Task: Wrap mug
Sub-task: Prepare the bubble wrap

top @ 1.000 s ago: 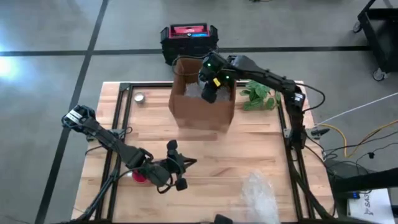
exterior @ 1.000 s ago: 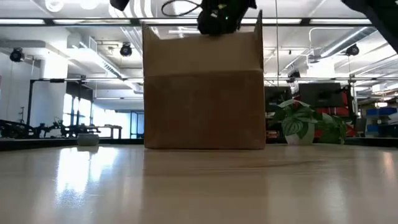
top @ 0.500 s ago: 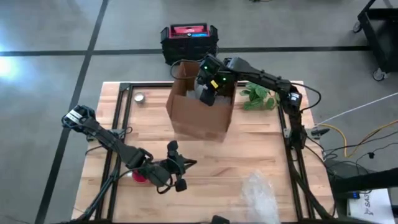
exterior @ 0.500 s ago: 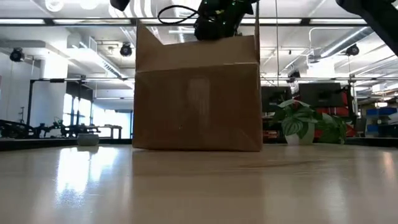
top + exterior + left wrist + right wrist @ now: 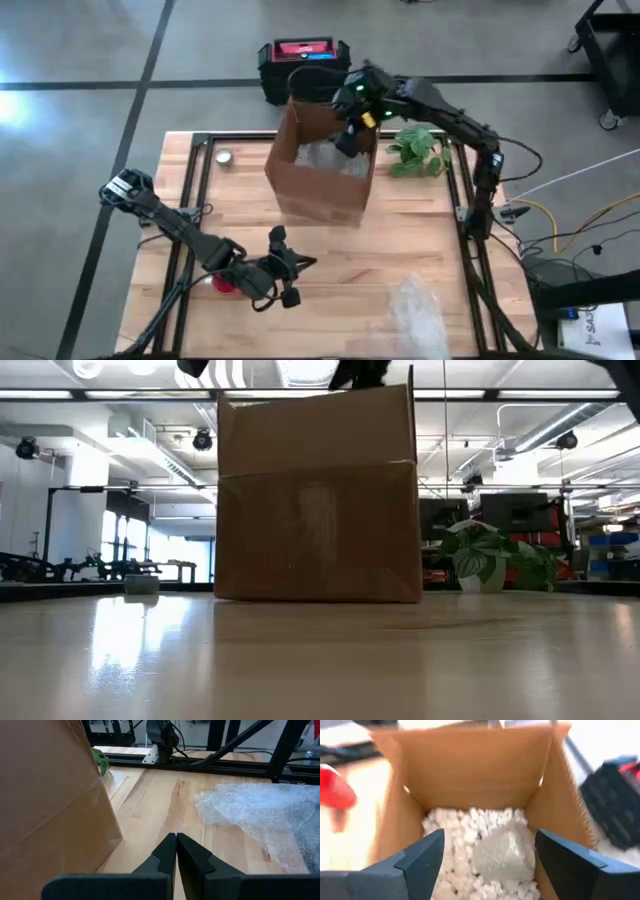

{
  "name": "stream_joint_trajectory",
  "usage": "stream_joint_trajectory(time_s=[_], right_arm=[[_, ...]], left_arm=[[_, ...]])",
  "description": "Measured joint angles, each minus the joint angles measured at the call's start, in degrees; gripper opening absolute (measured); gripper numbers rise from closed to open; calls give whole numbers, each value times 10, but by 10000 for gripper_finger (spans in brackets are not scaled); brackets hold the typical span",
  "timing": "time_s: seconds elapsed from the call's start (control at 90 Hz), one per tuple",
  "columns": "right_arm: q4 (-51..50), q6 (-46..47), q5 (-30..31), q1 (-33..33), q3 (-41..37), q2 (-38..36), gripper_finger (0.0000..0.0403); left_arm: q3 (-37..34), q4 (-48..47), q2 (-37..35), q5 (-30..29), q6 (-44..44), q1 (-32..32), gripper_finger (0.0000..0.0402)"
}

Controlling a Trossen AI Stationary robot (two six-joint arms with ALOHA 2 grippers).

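wrapped mug (image 5: 501,854) lies in cardboard box (image 5: 322,180) on white packing peanuts (image 5: 455,835) | right tool (image 5: 350,135) above it, fingers spread wide, empty | left tool (image 5: 176,851) closed (near bubble wrap (image 5: 260,815)) well above worktop (image 5: 400,250)

Box (image 5: 322,172) top open from above, plant (image 5: 415,152) just beside, bubble wrap (image 5: 418,310) near front edge

My overhead camera looks down at an angle on the table (image 5: 420,250); my low one sits at tabletop height, facing the room. Both share the cardboard box (image 5: 318,185), which my right wrist camera peers into closely.
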Motion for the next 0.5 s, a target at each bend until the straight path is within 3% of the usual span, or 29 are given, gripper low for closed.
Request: stream_joint_trajectory(time_s=[0.122, 0.333, 0.5], right_arm=[[-10, -11, 0, 18, -3, -46, 295], [-87, -28, -5, 83, -29, -110, 277], [-118, 7, -5, 171, -84, -165, 264]], left_arm=[[0, -2, 0, 13, 0, 0, 0], [0, -37, -1, 134, -1, 15, 0], [0, -54, -3, 142, -28, 21, 15]])
